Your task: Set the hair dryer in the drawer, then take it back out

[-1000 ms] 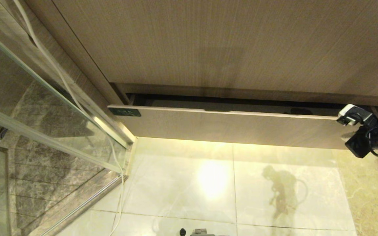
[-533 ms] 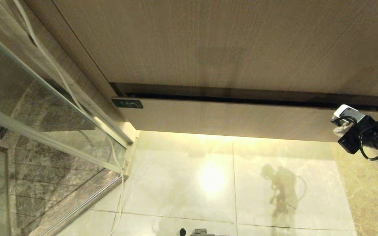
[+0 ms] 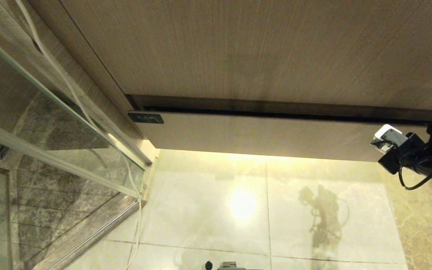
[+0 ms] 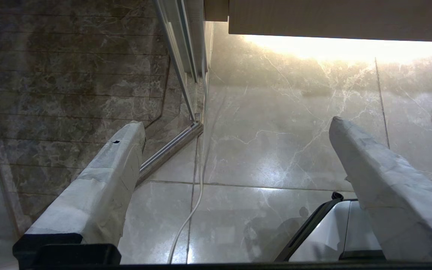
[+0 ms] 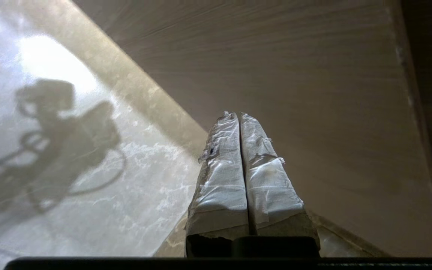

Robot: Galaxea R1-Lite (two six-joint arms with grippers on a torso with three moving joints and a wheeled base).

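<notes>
**Pressing against a nearly closed drawer**

Sitting at the far right end of the drawer [image 3: 261,135] front, the right gripper [image 5: 238,116] has its 2 taped fingers [image 5: 219,180] pressed together, holding nothing. Left gripper [image 4: 234,131] hangs spread wide over the floor [image 3: 208,202] (beside a white cable [image 4: 191,210]). Can't see the hair dryer anywhere.

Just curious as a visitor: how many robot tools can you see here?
2: the right tool, shut, by the drawer front's right end; the left tool, open, above the floor.
</notes>
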